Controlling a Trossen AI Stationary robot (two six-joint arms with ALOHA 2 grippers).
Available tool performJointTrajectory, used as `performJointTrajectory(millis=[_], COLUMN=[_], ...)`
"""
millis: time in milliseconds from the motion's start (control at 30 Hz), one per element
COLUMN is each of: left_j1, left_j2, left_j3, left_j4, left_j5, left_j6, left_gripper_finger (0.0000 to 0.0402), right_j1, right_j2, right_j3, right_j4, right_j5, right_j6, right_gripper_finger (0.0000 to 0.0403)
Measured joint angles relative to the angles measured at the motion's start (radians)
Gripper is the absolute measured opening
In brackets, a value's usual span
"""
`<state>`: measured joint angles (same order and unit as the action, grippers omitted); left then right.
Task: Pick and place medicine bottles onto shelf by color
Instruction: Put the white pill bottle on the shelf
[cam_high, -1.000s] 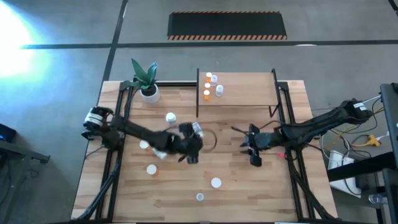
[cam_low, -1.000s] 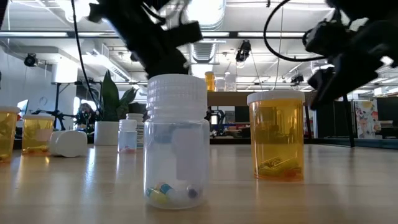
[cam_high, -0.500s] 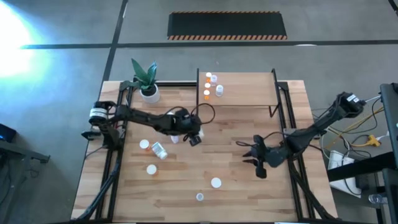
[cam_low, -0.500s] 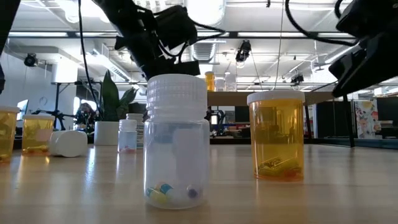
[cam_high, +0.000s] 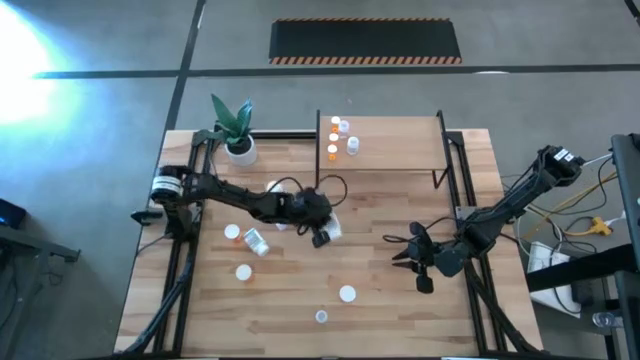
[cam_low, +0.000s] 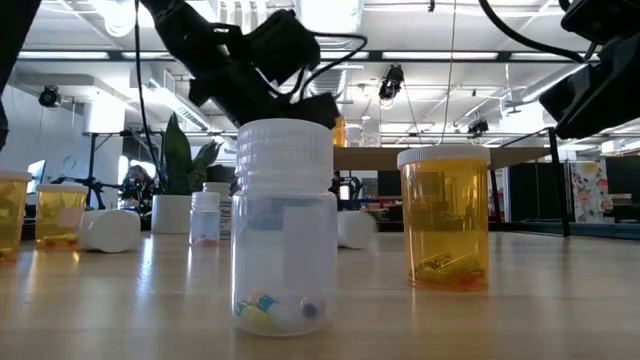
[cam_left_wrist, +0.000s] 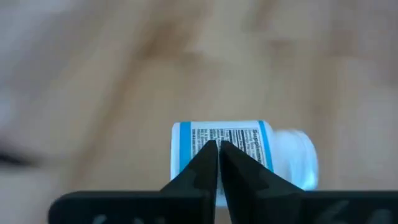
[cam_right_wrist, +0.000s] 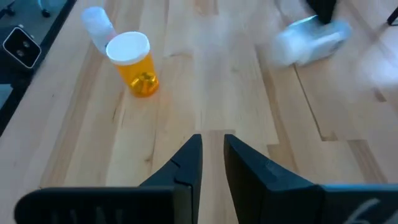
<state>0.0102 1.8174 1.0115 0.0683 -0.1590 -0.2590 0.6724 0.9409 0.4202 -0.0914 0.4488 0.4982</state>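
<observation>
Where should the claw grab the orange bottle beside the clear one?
The orange bottle stands upright, so probably close the right claw across its round body just below the wider white cap, coming from the open side away from the clear bottle.

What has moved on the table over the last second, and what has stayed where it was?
The left gripper dipped a little near the table's middle and now sits over a white bottle lying on its side. The right gripper drew back toward the table's near edge, empty. The shelf and its bottles stayed put.
</observation>
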Motion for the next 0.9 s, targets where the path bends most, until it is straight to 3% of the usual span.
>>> performJointTrajectory(millis=[100,167,367,467,600,667,900], left_j1=[-0.027,-0.049,-0.107,-0.127,-0.141,-0.131,-0.091], left_j2=[0.059,0.075,0.046,0.020,0.009,0.020,0.095], left_j3=[0.037,0.067,0.130,0.138,0.136,0.126,0.065], left_j4=[0.231,0.285,0.195,0.090,-0.136,-0.202,-0.091], left_j5=[0.155,0.194,0.179,0.114,-0.152,-0.238,-0.234], left_j6=[0.007,0.010,0.086,0.079,-0.018,-0.075,-0.101], left_gripper_finger=[0.0003,0.0003,0.0003,0.0003,0.0003,0.0003,0.0003], right_j1=[0.000,-0.001,-0.012,-0.040,-0.108,-0.139,-0.200], right_j2=[0.004,0.016,0.097,0.167,0.274,0.333,0.547], right_j3=[0.000,0.000,-0.002,0.000,0.042,0.067,0.141], right_j4=[0.000,0.008,0.060,0.139,0.158,0.177,0.308], right_j5=[0.000,0.000,0.004,0.028,0.045,0.048,0.056], right_j6=[-0.023,-0.043,-0.229,-0.353,-0.529,-0.636,-1.037], right_gripper_finger=[0.0059,0.0059,0.0063,0.0075,0.0108,0.0130,0.0202])
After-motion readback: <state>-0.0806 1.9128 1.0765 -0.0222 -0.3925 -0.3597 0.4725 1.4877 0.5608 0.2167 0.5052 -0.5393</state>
